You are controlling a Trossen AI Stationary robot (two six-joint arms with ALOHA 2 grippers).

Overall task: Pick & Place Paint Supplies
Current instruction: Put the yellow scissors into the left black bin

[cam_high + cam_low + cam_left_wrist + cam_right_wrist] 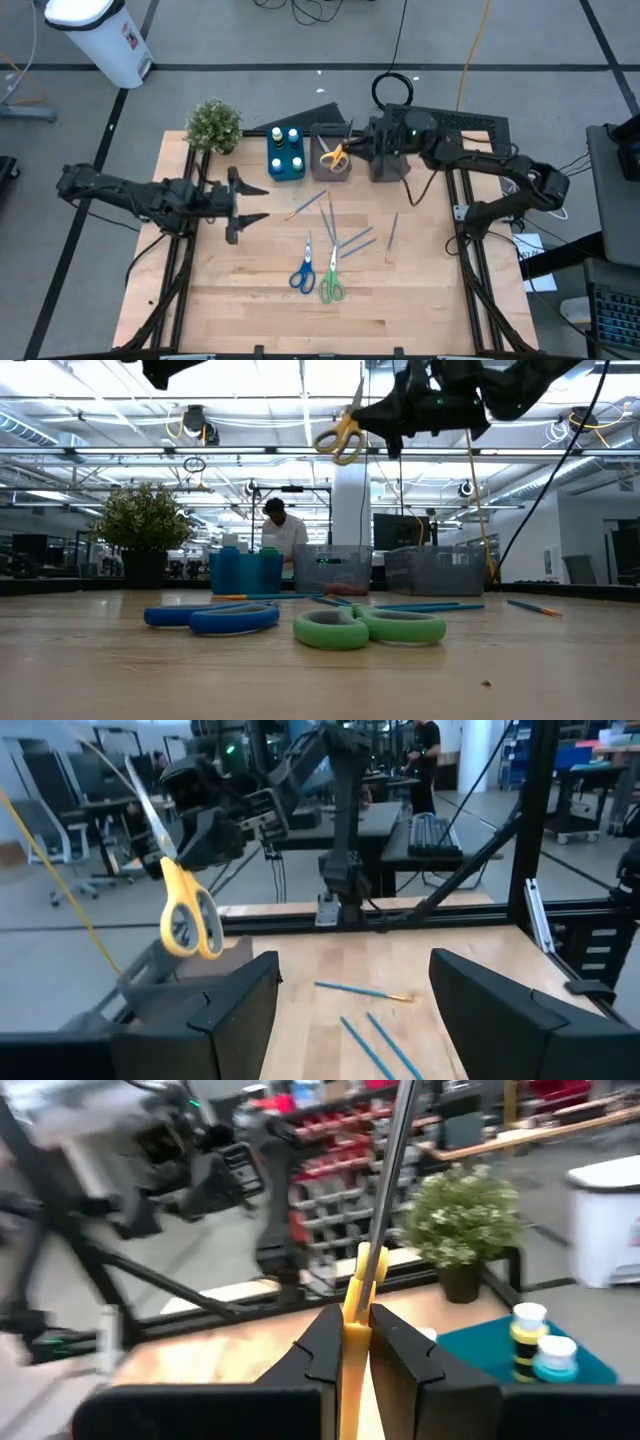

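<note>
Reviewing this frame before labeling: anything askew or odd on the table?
Nothing spilled or damaged. Brushes lie scattered at mixed angles mid-table, near the blue scissors and green scissors. The right gripper holds the yellow scissors in the air above the grey bin. The left gripper is open and empty.

Brushes (pixel 340 225), scissors (pixel 318 272) clutter table centre; bins (pixel 310 152), plant (pixel 213 125) block far edge.

Robotics lab or workshop: wooden table (pixel 250 290) on metal frame, ceiling strip lights (pixel 90 420), parts racks (pixel 340 1140).
</note>
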